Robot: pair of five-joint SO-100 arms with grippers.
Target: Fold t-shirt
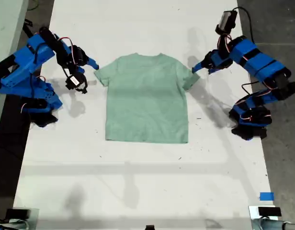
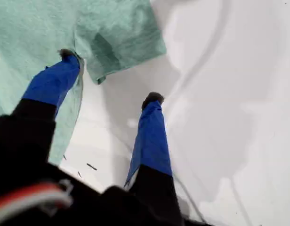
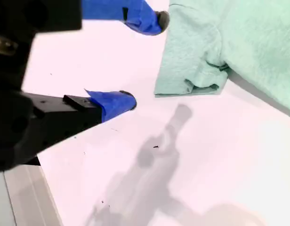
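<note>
Both grippers agape beside t-shirt (image 1: 146,98) sleeves.

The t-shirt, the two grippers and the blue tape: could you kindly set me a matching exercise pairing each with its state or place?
Things:
1. t-shirt
2. my first gripper
3. my second gripper
4. blue tape patch

States or places:
A. open, both fingertips just off a sleeve's hem
B. near the exterior view's lower right corner
C. spread flat, unfolded
D. open, one fingertip over the cloth under a sleeve

Pairs: 1-C, 2-D, 3-A, 4-B
</note>
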